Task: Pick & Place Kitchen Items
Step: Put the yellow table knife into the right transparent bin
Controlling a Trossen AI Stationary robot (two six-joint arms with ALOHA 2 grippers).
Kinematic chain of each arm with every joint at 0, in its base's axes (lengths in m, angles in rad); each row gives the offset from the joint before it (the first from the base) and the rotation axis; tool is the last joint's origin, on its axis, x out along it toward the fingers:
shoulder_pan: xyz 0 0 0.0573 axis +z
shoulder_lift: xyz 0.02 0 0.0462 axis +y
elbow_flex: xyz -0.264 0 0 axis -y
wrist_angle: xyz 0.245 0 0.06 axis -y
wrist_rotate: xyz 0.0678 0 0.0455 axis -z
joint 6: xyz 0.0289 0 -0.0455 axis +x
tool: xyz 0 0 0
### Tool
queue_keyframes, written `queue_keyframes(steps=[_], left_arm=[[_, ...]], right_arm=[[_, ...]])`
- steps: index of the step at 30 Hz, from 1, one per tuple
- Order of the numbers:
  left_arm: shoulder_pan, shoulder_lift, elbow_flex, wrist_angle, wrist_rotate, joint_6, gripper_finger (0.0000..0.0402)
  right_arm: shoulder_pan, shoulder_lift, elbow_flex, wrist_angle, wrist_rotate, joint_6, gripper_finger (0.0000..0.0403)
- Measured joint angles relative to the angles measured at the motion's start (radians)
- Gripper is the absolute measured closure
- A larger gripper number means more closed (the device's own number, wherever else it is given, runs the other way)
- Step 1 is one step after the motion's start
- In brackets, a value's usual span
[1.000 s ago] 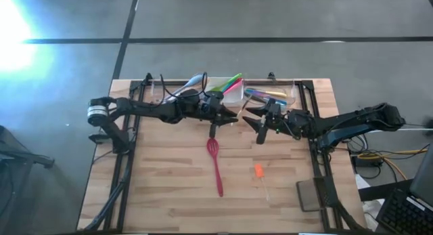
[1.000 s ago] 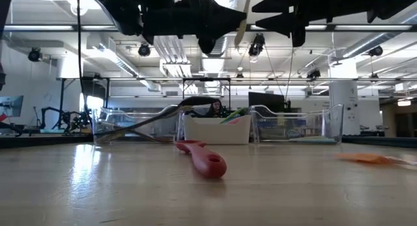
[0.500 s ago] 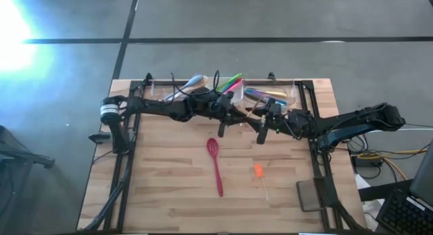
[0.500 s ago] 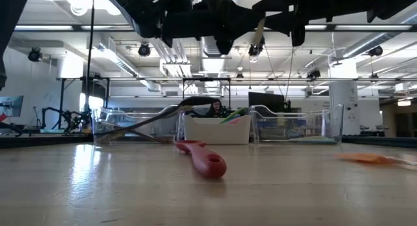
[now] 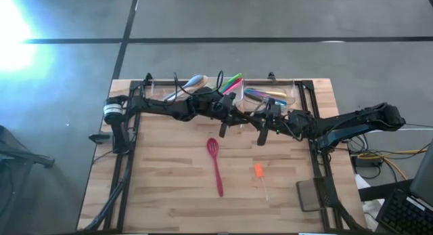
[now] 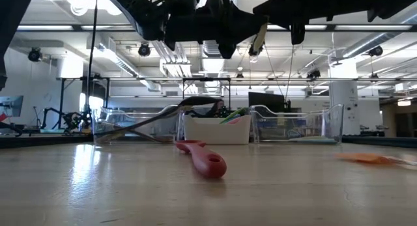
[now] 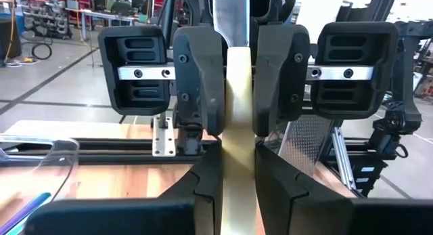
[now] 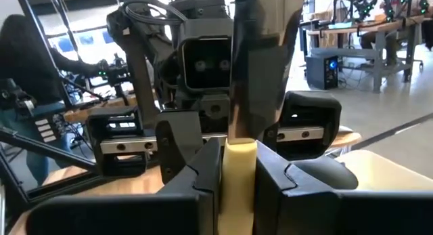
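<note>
Above the wooden surface [image 5: 169, 187], left gripper [image 5: 233, 117] has advanced; both it and right gripper [image 5: 262, 123] clamp the cream-handled steel-bladed knife [image 7: 237, 160]: handover imminent.

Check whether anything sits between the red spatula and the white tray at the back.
Nothing lies on the wood between the red spatula and the white tray. Above that stretch, the left gripper and right gripper hang high, both closed on a knife.
</note>
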Motion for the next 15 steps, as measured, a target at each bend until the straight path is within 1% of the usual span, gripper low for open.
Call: queue_keyframes(steps=[3, 4, 5, 8, 12, 15], left_arm=[[0.001, 0.000, 0.002, -0.002, 0.002, -0.007, 0.0338], [0.001, -0.001, 0.002, -0.002, 0.002, -0.012, 0.0327], [0.001, -0.003, 0.002, -0.006, 0.002, -0.020, 0.0310], [0.005, -0.022, 0.004, -0.063, 0.003, -0.046, 0.0246], [0.011, -0.063, 0.006, -0.171, 0.002, -0.028, 0.0173], [0.016, -0.105, -0.002, -0.235, -0.006, 0.017, 0.0139]], right_arm=[[0.000, 0.000, 0.000, -0.003, 0.002, 0.002, 0.0366], [0.000, 0.000, 0.001, -0.004, 0.003, 0.002, 0.0366], [0.000, -0.002, 0.003, -0.012, 0.004, 0.000, 0.0366], [-0.007, -0.018, 0.031, -0.107, 0.027, -0.013, 0.0366], [-0.018, -0.040, 0.122, -0.332, 0.098, -0.020, 0.0366], [-0.029, -0.046, 0.212, -0.568, 0.170, -0.021, 0.0366]])
